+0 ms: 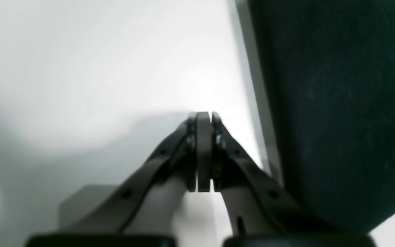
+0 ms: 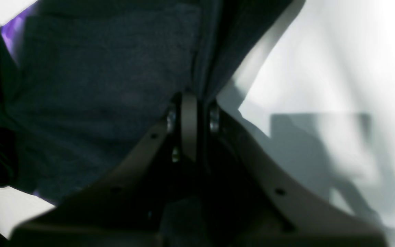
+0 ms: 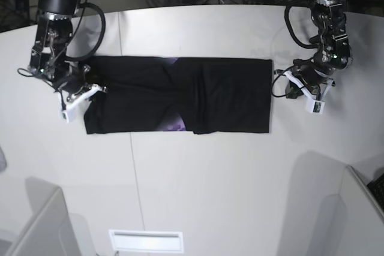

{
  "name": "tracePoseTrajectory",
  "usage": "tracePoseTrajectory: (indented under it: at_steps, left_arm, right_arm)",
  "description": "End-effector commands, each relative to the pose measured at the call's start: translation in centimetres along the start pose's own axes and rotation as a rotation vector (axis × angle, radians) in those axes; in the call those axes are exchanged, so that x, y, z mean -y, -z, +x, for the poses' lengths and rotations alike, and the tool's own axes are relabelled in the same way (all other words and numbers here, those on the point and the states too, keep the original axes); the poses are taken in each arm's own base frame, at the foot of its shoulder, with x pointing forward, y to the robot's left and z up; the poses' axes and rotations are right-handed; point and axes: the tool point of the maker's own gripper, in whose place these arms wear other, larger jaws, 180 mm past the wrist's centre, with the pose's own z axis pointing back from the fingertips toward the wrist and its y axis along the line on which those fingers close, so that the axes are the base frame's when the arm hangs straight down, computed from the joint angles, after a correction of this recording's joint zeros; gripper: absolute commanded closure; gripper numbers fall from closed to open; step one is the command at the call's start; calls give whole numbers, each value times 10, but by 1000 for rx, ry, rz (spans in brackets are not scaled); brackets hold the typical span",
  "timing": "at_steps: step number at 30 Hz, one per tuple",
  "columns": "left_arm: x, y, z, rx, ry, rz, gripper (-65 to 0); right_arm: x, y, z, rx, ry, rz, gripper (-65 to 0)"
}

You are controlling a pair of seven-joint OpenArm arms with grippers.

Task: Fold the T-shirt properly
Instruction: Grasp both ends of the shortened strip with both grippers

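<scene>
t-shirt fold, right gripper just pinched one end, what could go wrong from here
1. The right gripper is shut on only the edge of the T-shirt, so the cloth may slip out when lifted.
2. The left gripper is shut beside the other end, holding nothing; a one-sided lift could skew the fold.
3. The overlapped middle layers, where purple print shows, may shift and bunch.

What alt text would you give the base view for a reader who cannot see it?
A black T-shirt, folded into a long band, lies across a white table. The right claw is at one end of the shirt; the left claw sits shut just off the other end, above bare table.
</scene>
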Motion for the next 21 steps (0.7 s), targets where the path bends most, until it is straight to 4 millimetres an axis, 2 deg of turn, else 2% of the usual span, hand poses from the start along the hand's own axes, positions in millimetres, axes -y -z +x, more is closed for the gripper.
tracePoseTrajectory:
  at_steps: [1,3,6,12,16,21]
  left_arm:
    - [6,4,-14,-80,48,0,0]
    - [17,7,-15,-91,77,-26,0]
    - [29,14,-6,-84,106,-55,0]
    - [56,23,7,-78,169,-111,0]
    - [60,25,18,-59,183,-117,0]
    - [56,24,21,-55,187,-109,0]
  right_arm:
    - [-2,-9,20,56,-27,-3,0]
    - [-8,-18,33,97,-46,-7,0]
    - [-10,-27,46,139,-15,-37,0]
    - [-46,-32,53,147,-107,5,0]
    - [-65,-35,57,162,-133,23,0]
    - [-93,-36,57,167,-133,45,0]
